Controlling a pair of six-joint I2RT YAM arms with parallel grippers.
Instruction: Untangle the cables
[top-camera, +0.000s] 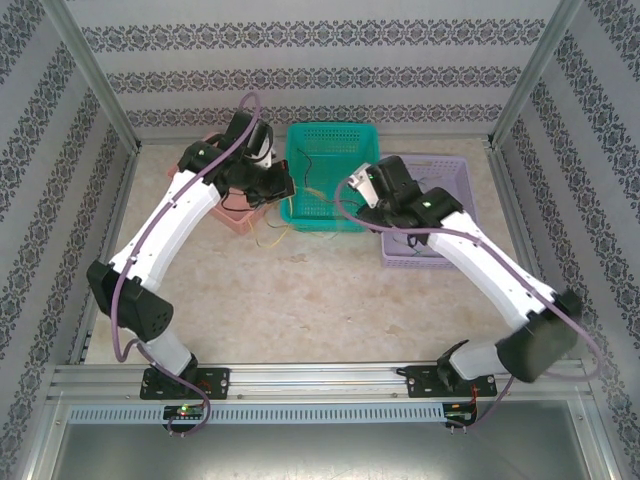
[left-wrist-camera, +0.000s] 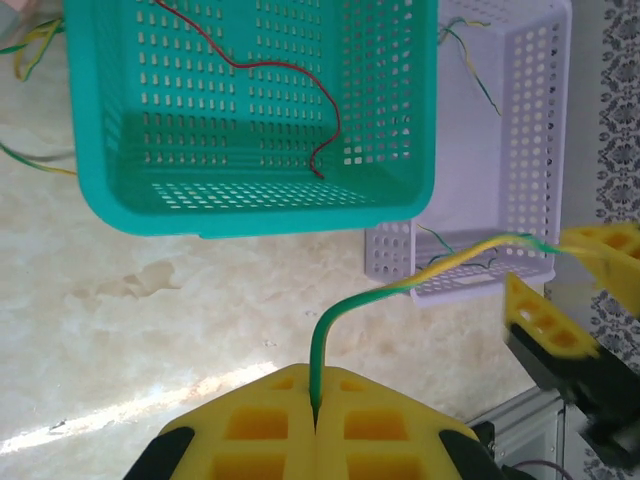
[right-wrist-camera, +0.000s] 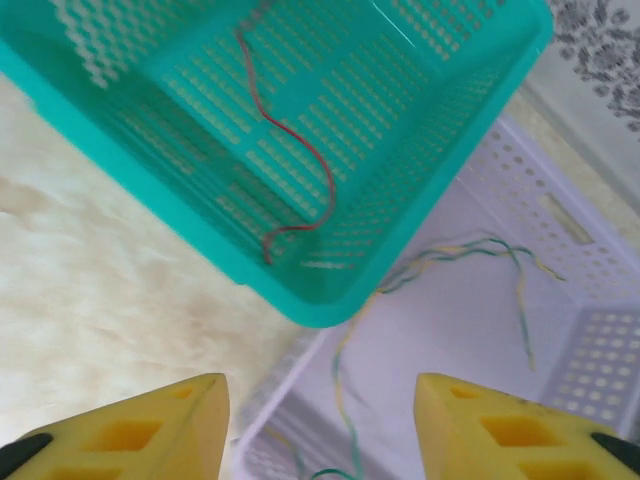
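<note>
Left pincer (left-wrist-camera: 315, 412): pressed together on a green-and-yellow wire (left-wrist-camera: 400, 290), gripped at its green end.
Held wire: rises from the grip, bends right and runs in the air over the worktop (left-wrist-camera: 150, 330) toward the lavender basket (left-wrist-camera: 530, 120). Far end close to the right pincer's yellow fingers (left-wrist-camera: 548, 322); contact there impossible to tell.
Right pincer (right-wrist-camera: 320, 400): fingers wide apart, nothing between them, hanging over the seam between the two baskets.
Red wire (left-wrist-camera: 270, 68): alone inside the teal basket (left-wrist-camera: 250, 215).
Other yellow-green wires (right-wrist-camera: 480, 250): lying in the lavender basket.
Loose strands (top-camera: 275, 238): on the worktop just before the teal basket.
Step in hand: probably drawing one strand free for sorting.
Next move: calls for the right pincer to close on the far end, or a slow carry to a basket without snagging.
</note>
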